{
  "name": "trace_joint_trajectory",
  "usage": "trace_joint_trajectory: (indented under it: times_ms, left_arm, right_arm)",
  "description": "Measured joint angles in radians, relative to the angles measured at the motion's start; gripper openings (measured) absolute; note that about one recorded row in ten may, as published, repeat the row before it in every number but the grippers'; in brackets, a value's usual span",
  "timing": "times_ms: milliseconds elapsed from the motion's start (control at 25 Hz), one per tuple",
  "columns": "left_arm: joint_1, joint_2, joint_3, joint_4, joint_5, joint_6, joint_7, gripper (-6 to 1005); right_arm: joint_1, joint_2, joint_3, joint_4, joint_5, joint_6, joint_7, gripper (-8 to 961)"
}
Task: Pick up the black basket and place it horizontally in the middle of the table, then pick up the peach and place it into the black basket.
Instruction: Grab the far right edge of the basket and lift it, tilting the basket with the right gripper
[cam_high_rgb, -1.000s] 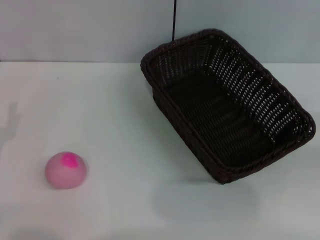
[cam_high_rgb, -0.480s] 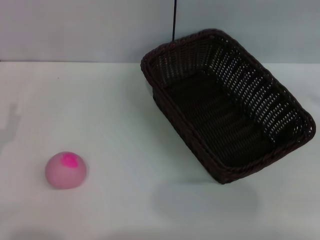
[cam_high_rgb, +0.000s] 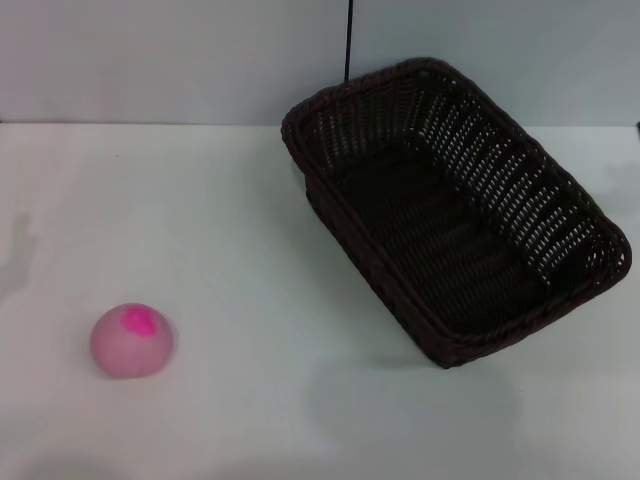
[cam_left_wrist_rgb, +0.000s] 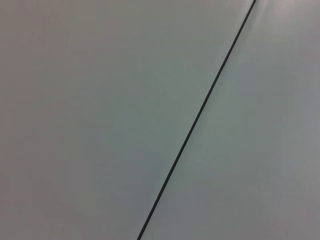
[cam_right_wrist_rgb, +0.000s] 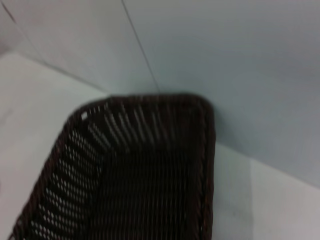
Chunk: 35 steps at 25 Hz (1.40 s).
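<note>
The black basket stands on the white table at the back right, set diagonally, open side up and empty. One of its corners touches or nearly touches the back wall. The right wrist view looks down on one corner of the basket near the wall. The peach lies at the front left of the table, magenta patch up, far from the basket. Neither gripper shows in any view. The left wrist view shows only the wall.
A pale wall runs along the table's back edge, with a thin dark vertical line on it above the basket; the line also shows in the left wrist view. A faint shadow lies on the table at the far left.
The basket and the peach have not moved. The faint shadow at the table's far left has grown thinner and paler.
</note>
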Motion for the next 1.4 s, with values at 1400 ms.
trace_joint_trajectory:
  times_ms: [1400]
  left_arm:
    - [-0.004, 0.002, 0.0, 0.0, -0.002, -0.011, -0.028, 786]
  right_arm:
    - [0.023, 0.128, -0.225, 0.179, -0.067, 0.261, -0.05, 766]
